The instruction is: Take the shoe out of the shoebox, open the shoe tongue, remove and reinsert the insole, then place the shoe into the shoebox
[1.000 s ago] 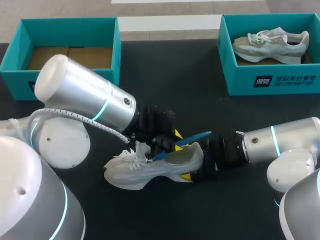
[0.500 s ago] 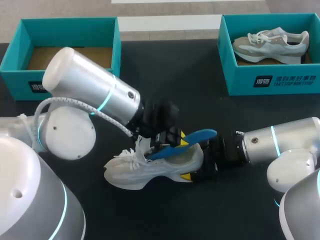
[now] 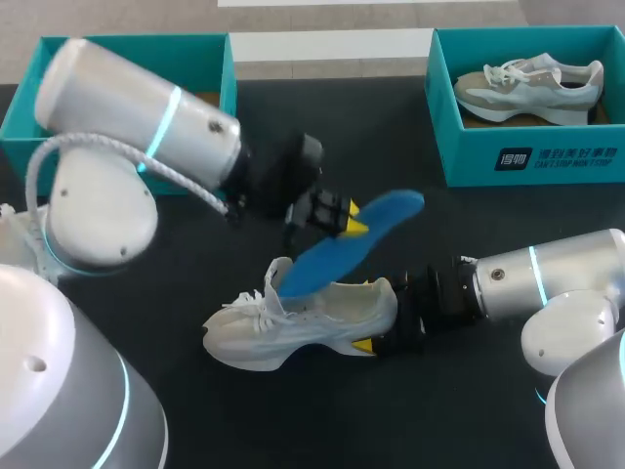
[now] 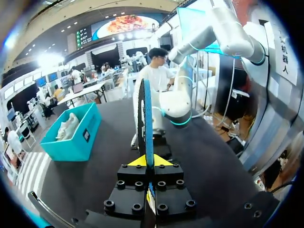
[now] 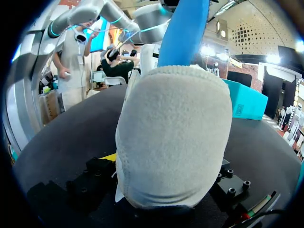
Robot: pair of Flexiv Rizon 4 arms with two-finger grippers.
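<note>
Grip: left gripper (image 3: 337, 215) pinched shut on blue insole (image 3: 344, 244), mid-length. Insole's long axis slants: low end below the gripper at white sneaker (image 3: 303, 327) mouth, high end past it. The right gripper (image 3: 383, 320) clamps the sneaker's heel, toe pointing away from it. Risk: thin edge pinch, so the insole may slip or snag the collar.

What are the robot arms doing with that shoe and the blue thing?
They are taking the shoe's inside pad out. The right gripper holds the white shoe by its heel on the black table. The left gripper pinches the blue insole and holds it up at a slant, its lower end at the shoe's opening. Another shoe lies in the teal box on the right.
</note>
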